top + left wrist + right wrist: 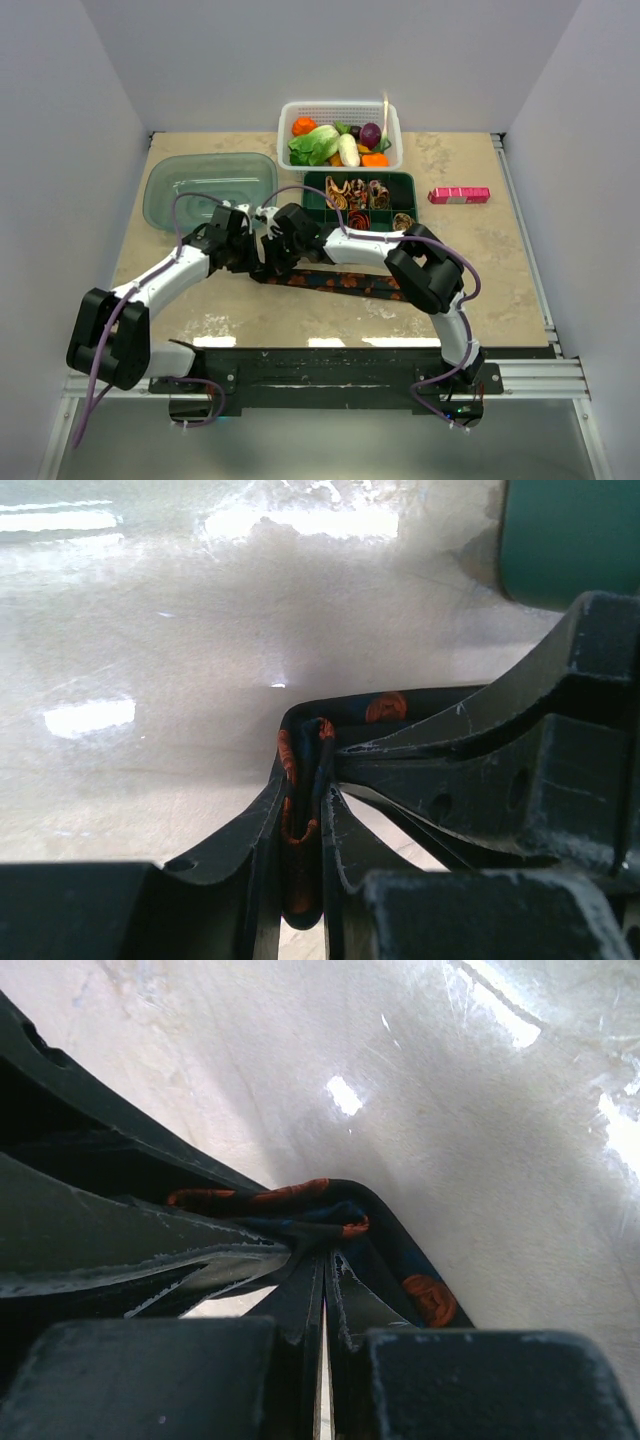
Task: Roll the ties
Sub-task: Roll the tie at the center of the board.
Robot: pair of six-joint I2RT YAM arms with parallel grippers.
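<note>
Tie (385,708) (black, orange-spotted), narrow, folded, creased

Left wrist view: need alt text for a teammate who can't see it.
The left end effector is shut on a folded end of the black, orange-spotted tie, with the right end effector pinching the same fabric from the right. A pale table lies below, and a green container shows top right.

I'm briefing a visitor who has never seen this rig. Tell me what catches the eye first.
At mid-table, the left gripper and right gripper are both clamped on one end of the black, orange-spotted tie. Behind, a green tray holds rolled ties, in front of a white basket of bright vegetables.
</note>
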